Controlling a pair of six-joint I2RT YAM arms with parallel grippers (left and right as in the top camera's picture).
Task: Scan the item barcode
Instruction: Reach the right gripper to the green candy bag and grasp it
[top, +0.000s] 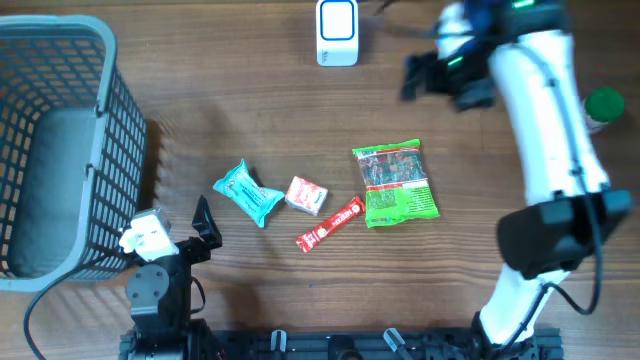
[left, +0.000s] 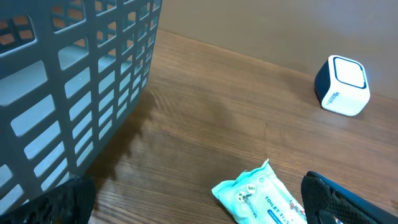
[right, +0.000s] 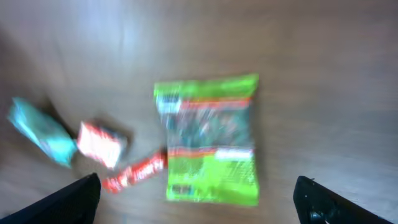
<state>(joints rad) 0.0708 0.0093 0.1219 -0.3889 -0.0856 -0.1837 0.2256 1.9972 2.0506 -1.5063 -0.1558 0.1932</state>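
overhead view: nothing is being held by either arm, so the scan is looking not yet started, going by how things lie. basket (top: 60, 150) is sitting at far left of frame. four items are lying flat mid-table, left to right: teal wipes pack (top: 248, 192), small red-white box (top: 306, 195) touching it or just beside it, red stick sachet (top: 330, 224) just below the box, green snack bag (top: 394, 183) right of centre. scanner (top: 337, 32) is standing at top centre, well apart from all of them. left to do, as a judgement: picking one item, carrying it up to the scanner, showing its barcode.

left gripper (top: 205, 230) is hanging low at lower left beside the basket, jaws spread wide and empty, pointing toward the wipes pack. right gripper (top: 415, 75) is hovering at upper right, between the scanner and the arm's white link, fingers fully apart and carrying nothing. the right wrist view is blurred, but it is showing the green snack bag centred between the two fingertips, so this bag is probably the target. barcode is not visible.
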